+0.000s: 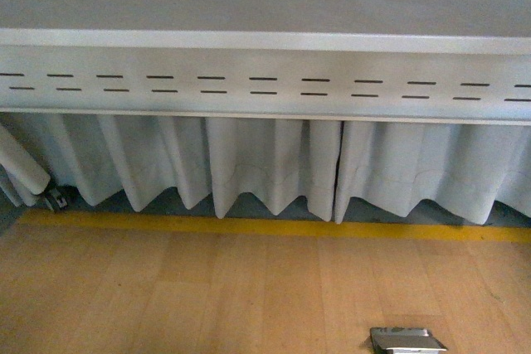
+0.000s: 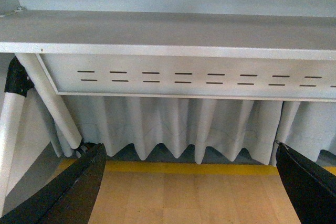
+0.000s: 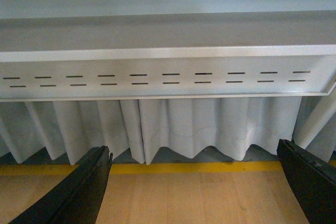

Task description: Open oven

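Left wrist view: left gripper (image 2: pixel 188 148), its two black fingers (image 2: pixel 68 192) spread wide with nothing between them. Right wrist view: right gripper (image 3: pixel 194 147), likewise spread wide and empty. Beyond both lie a wooden surface (image 1: pixel 207 288), a yellow line (image 1: pixel 249 226), a pleated white curtain (image 1: pixel 274 163) and, above it, a grey metal panel (image 1: pixel 265 80) with rows of slots. Front view: small silvery object (image 1: pixel 406 340) at the lower edge, not identifiable. The oven cannot be located in any of the three views
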`<action>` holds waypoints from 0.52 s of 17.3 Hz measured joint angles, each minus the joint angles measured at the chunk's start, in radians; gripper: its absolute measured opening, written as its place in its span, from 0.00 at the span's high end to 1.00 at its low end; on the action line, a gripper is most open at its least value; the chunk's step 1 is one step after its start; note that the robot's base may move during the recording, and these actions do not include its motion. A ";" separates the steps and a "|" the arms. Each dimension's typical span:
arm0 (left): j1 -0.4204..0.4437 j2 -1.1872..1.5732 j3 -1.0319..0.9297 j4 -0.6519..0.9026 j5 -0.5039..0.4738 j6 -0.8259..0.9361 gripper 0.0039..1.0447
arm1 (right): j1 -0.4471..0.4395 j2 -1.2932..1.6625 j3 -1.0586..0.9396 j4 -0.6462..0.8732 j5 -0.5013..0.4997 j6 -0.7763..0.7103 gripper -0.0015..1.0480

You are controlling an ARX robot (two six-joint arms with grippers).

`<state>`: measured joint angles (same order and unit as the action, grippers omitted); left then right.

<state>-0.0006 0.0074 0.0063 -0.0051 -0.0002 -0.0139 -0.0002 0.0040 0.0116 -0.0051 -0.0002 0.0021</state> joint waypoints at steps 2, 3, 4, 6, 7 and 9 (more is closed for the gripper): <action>0.000 0.000 0.000 0.000 0.000 0.000 0.06 | 0.000 0.000 0.000 0.000 0.000 0.000 0.06; 0.000 0.000 0.000 0.000 0.000 0.000 0.06 | 0.000 0.000 0.000 0.000 0.000 0.000 0.06; 0.000 0.000 0.000 0.000 0.000 0.000 0.06 | 0.000 0.000 0.000 0.000 0.000 0.000 0.06; 0.000 0.000 0.000 0.000 0.000 0.000 0.06 | 0.000 0.000 0.000 0.000 0.000 0.000 0.06; 0.000 0.000 0.000 0.000 0.000 0.000 0.06 | 0.000 0.000 0.000 0.000 0.000 0.000 0.06; 0.000 0.000 0.000 0.000 0.000 0.000 0.06 | 0.000 0.000 0.000 0.000 0.000 0.000 0.06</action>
<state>-0.0006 0.0074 0.0063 -0.0051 -0.0002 -0.0143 -0.0002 0.0040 0.0116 -0.0051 -0.0002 0.0021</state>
